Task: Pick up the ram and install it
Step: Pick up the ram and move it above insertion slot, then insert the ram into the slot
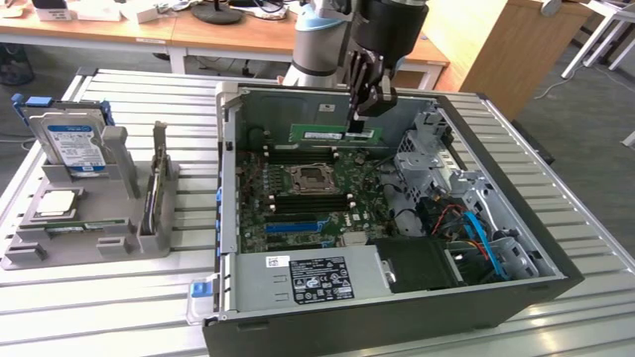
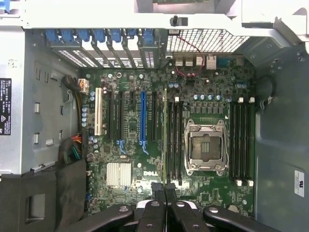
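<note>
Pincer point(image 1: 363, 111): black and two-fingered, clenched on the ram near the end toward the exterior view's right.
Ram point(image 1: 323, 134): slim, flat green board with a pale label strip, held level and long edge down over the middle of the motherboard point(image 1: 297, 201), between the socket and the blue slot.
Ram, wrist view point(image 2: 165, 140): seen edge-on as one thin line, running alongside the black slots point(image 2: 175, 145) beside the socket. Whether it touches a slot cannot be told.
Pincer, wrist view point(image 2: 164, 189): dark fingertips pressed together on the stick's upper edge.
Motherboard parts: one square metal-framed socket point(image 2: 207, 147), one blue slot point(image 2: 142, 121), one white slot point(image 2: 98, 111) and one finned silver heatsink point(image 2: 119, 174).
Case point(image 1: 397, 327): dark sheet-metal box, side open.
Counter point(image 1: 100, 312): ribbed bright metal.
Holder point(image 1: 119, 223): grey moulded block, carrying one upright blue-labelled hard drive point(image 1: 74, 145) and one flat square silver chip point(image 1: 58, 201).
Hidden: the pincer covers part of the ram's end — the exact slot count stays unclear.
</note>
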### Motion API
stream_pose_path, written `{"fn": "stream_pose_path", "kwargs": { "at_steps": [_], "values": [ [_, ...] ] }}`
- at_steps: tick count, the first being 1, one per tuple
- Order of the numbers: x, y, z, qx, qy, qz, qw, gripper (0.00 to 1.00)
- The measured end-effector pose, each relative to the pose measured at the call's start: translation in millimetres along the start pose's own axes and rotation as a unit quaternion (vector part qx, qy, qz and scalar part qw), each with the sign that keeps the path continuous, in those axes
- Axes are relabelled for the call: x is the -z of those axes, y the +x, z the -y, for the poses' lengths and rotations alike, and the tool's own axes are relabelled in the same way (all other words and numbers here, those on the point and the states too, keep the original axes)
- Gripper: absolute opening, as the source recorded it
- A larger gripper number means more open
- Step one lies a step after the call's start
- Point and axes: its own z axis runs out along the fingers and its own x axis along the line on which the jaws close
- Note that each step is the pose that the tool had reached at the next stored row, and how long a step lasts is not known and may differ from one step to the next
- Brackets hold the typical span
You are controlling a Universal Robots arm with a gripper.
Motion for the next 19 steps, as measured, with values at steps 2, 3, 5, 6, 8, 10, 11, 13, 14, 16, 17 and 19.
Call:
{"fn": "stream_pose_path", "kwargs": {
  "at_steps": [2, 3, 5, 6, 8, 10, 11, 13, 14, 16, 17, 19],
  "values": [
    [-0.2, 0.0, 1.9, 0.0, 0.0, 0.0, 1.0, 0.12],
    [-0.2, 0.0, 2.6, 0.0, 0.0, 0.0, 1.0, 0.12],
    [-0.2, 0.0, 2.7, 0.0, 0.0, 0.0, 1.0, 0.12],
    [-0.2, 0.0, 2.7, 0.0, 0.0, 0.0, 1.0, 0.12],
    [-0.2, 0.0, 2.7, 0.0, 0.0, 0.0, 1.0, 0.12],
    [-1.0, -0.1, 2.8, 0.0, 0.0, 0.0, 1.0, 0.12],
    [-1.4, -0.1, 2.8, 0.0, 0.0, 0.0, 1.0, 0.12],
    [-2.1, -0.1, 2.8, 0.0, 0.0, 0.0, 1.0, 0.12],
    [-2.1, -0.1, 2.8, 0.0, 0.0, 0.0, 1.0, 0.12],
    [-2.2, -0.1, 2.8, 0.0, 0.0, 0.0, 1.0, 0.12],
    [-2.2, -0.1, 2.8, 0.0, 0.0, 0.0, 1.0, 0.12],
    [-2.5, -0.1, 2.8, 0.0, 0.0, 0.0, 1.0, 0.12]
  ]
}}
